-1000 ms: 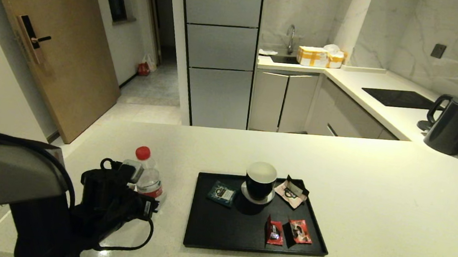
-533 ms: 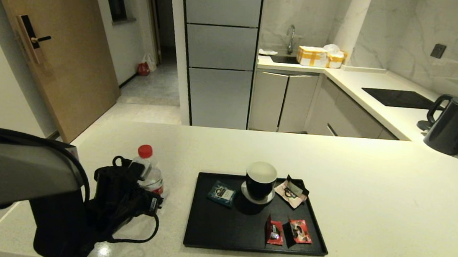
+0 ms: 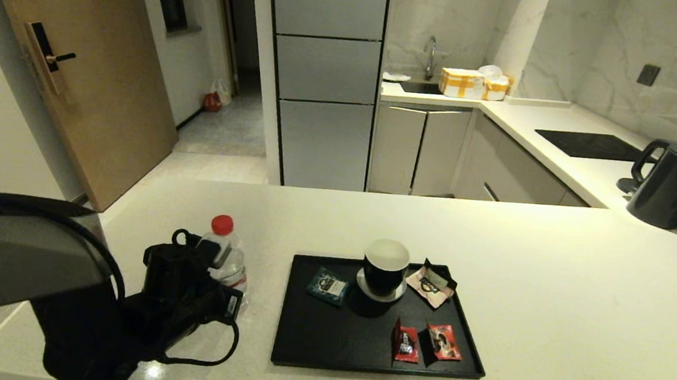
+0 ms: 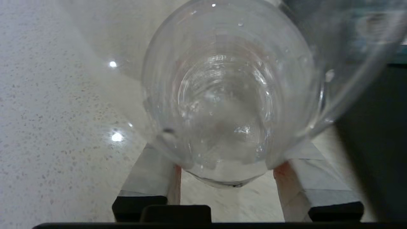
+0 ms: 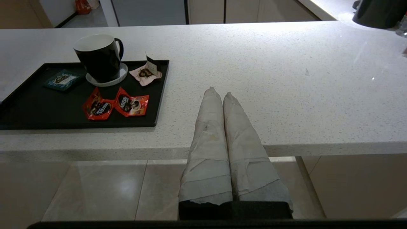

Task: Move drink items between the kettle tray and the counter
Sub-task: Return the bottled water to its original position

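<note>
Tray: 1 mug, 2 red sachets, 1 teal sachet.

The left gripper reaches forward over the counter, its taped fingers apparently pressing a clear bottle between them. The right gripper hangs parked, fingers pressed together.

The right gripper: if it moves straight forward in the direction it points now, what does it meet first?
Probably nothing on the worktop. The right gripper, shut, aims over bare counter, well beside the tray. Whether it clears the counter's front edge is unclear.
</note>
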Available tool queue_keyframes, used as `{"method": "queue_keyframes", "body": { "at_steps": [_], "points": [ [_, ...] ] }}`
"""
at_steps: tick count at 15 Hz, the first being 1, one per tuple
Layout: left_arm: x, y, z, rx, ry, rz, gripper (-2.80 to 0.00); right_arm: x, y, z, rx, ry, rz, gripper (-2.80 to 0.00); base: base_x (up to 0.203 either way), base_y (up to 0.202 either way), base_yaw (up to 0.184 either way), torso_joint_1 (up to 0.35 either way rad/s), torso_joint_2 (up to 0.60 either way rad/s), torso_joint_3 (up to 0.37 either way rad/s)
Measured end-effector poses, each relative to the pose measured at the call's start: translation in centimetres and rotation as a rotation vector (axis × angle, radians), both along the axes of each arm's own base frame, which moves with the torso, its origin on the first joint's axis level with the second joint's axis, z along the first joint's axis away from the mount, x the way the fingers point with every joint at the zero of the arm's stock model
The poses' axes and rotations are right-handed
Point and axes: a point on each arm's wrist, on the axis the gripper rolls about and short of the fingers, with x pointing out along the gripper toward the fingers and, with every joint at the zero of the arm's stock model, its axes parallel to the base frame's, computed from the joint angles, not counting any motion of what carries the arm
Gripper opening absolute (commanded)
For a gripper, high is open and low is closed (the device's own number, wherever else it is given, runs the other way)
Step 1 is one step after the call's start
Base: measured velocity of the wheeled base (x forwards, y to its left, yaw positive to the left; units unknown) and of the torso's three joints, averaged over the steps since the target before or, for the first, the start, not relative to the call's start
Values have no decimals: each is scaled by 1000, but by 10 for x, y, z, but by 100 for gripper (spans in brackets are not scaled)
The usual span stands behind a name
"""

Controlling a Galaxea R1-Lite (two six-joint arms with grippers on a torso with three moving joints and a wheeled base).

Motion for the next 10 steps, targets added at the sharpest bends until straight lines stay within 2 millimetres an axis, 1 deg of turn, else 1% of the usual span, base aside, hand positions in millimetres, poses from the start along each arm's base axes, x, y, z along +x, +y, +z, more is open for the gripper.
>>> {"method": "queue_keyframes", "body": {
  "at_steps": [2,3,4,5,8,9,10],
  "points": [
    [-4,-6,9,-18,3,-18,-280,0,0,0,0,0,0,-280,0,0,0,0,0,0],
    [-6,-14,14,-40,15,-32,-280,0,0,0,0,0,0,-280,0,0,0,0,0,0],
    [-10,-26,25,-69,40,-62,-280,0,0,0,0,0,0,-280,0,0,0,0,0,0],
    [-15,-40,42,-107,49,-100,-280,0,0,0,0,0,0,-280,0,0,0,0,0,0],
    [-37,-69,87,-170,68,-190,-280,0,0,0,0,0,0,-280,0,0,0,0,0,0],
    [-41,-80,96,-185,67,-219,-280,0,0,0,0,0,0,-280,0,0,0,0,0,0],
    [-45,-95,97,-192,79,-256,-280,0,0,0,0,0,0,-280,0,0,0,0,0,0]
  ]
}}
